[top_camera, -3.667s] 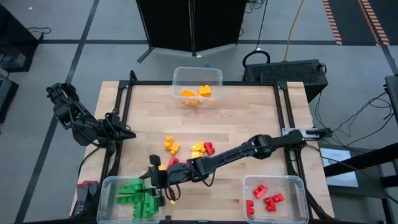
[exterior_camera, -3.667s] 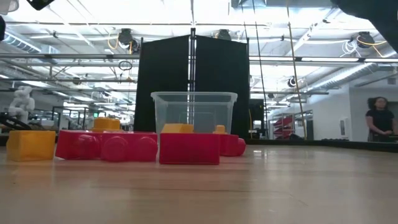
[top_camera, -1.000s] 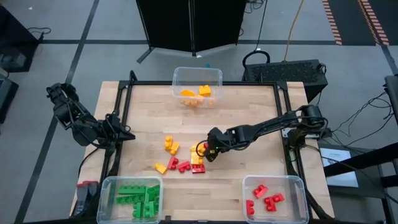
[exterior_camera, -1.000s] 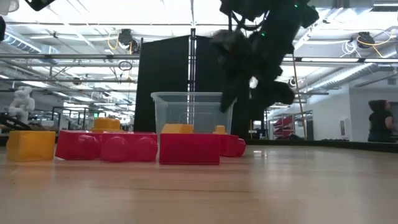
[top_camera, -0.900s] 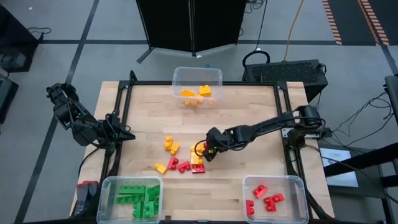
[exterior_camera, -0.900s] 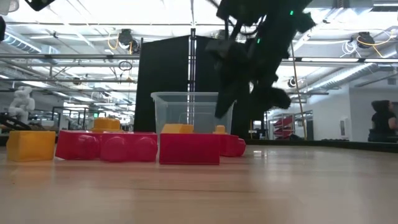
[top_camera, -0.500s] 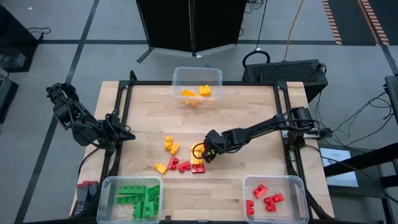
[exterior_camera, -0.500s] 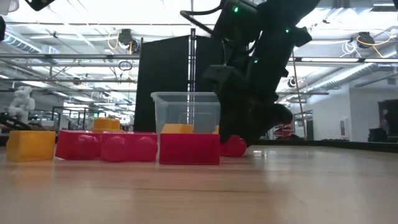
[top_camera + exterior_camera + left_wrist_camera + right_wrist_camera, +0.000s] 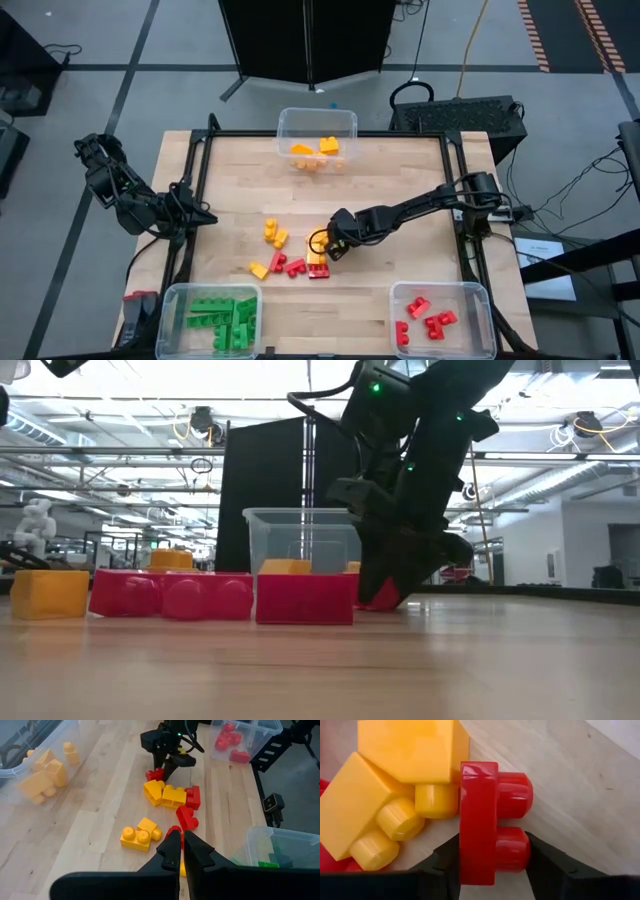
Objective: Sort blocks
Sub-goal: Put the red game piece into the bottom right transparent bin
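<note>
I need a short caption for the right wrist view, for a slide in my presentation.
Right gripper straddling a red block that lies on the wooden table against two yellow-orange blocks.

Right gripper [image 9: 322, 243] covers the red block [image 9: 490, 845] in high view; fingertip contact unreadable there. Low view: arm hides the far-edge bin's [image 9: 300, 540] right side. Right wrist view: the yellow blocks [image 9: 395, 785] run off-frame. Stud counts in the green bin [image 9: 205, 320] too small to tell.

Grey floor [image 9: 120, 60] crossed by dark lines, black panel [image 9: 270, 480] behind the wooden table [image 9: 400, 170] — ceiling strip lights [image 9: 120, 380], cables [image 9: 560, 190].
</note>
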